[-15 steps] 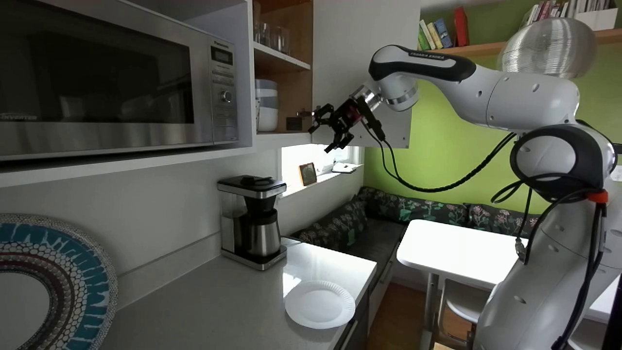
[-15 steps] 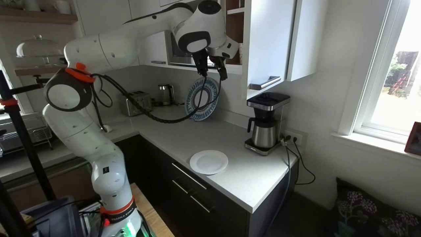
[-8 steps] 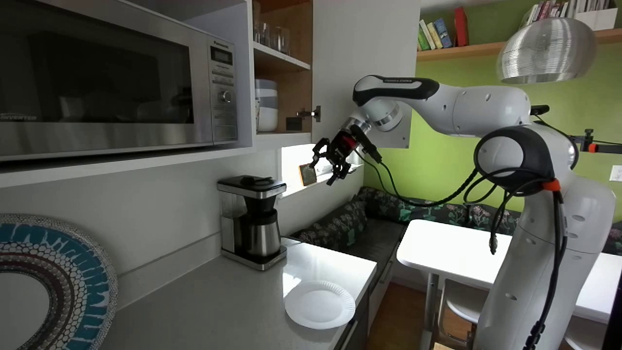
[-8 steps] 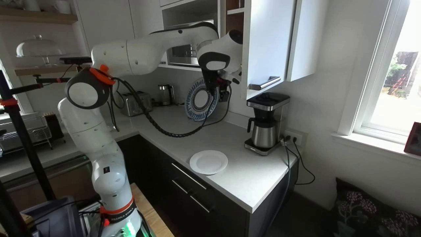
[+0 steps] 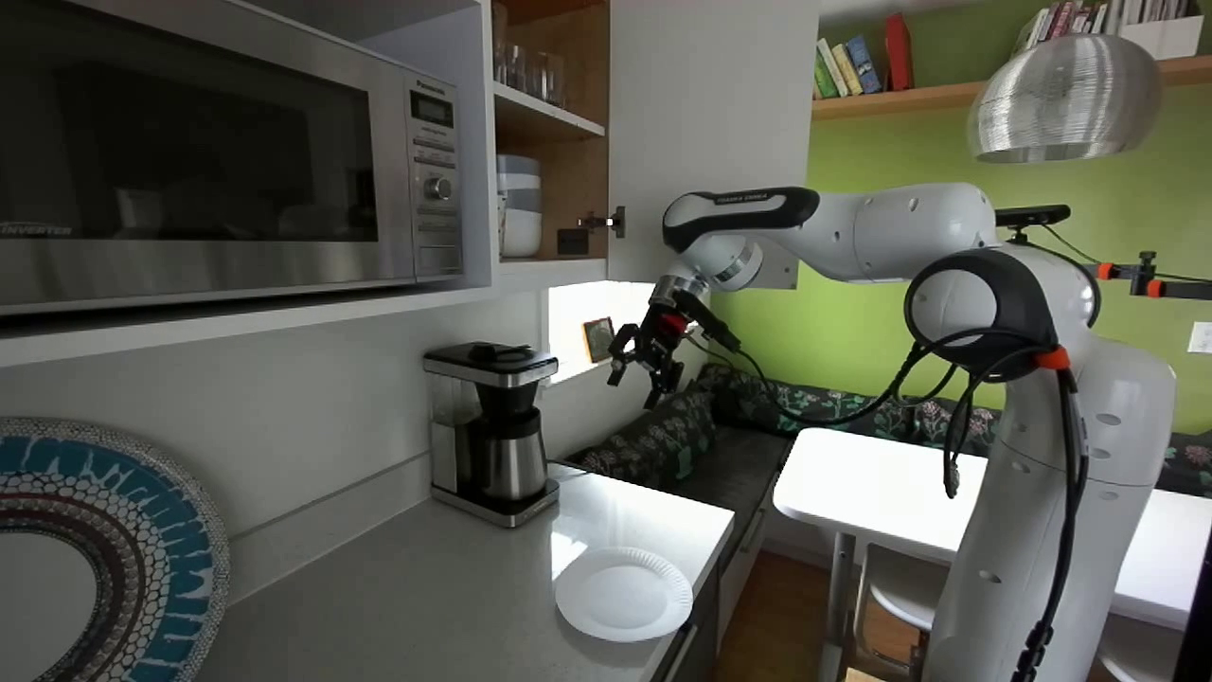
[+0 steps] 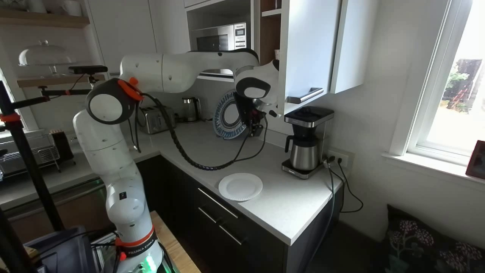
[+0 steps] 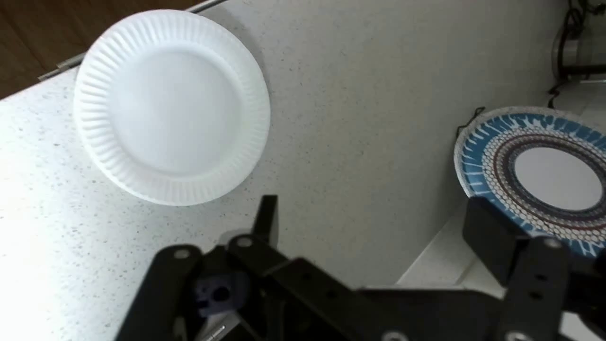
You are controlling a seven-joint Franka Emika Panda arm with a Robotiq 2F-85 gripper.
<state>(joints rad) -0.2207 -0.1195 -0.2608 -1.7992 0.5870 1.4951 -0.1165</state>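
My gripper (image 7: 374,202) stands wide open with nothing between its fingers; in an exterior view the gripper (image 5: 632,390) hangs in the air, tilted downward, higher than the counter. A white paper plate (image 7: 175,111) lies flat on the counter, left of the fingers in the wrist view. The same paper plate (image 5: 623,594) sits near the counter's edge, well below the gripper and apart from it. Beyond one finger a round blue patterned platter (image 7: 480,147) leans against the wall. A coffee maker (image 6: 305,148) with a steel carafe stands close by on the counter.
An open cabinet door (image 5: 710,114) hangs above the gripper, near the arm. The microwave (image 6: 216,41) sits in an upper shelf. A toaster (image 6: 157,119) and a kettle (image 6: 190,110) stand further along the counter. A loose cable (image 6: 182,151) loops from the arm.
The arm has come down and the gripper has sunk from cabinet height to about the level of the coffee maker's top. It stays open throughout; the plate and other things have not moved.
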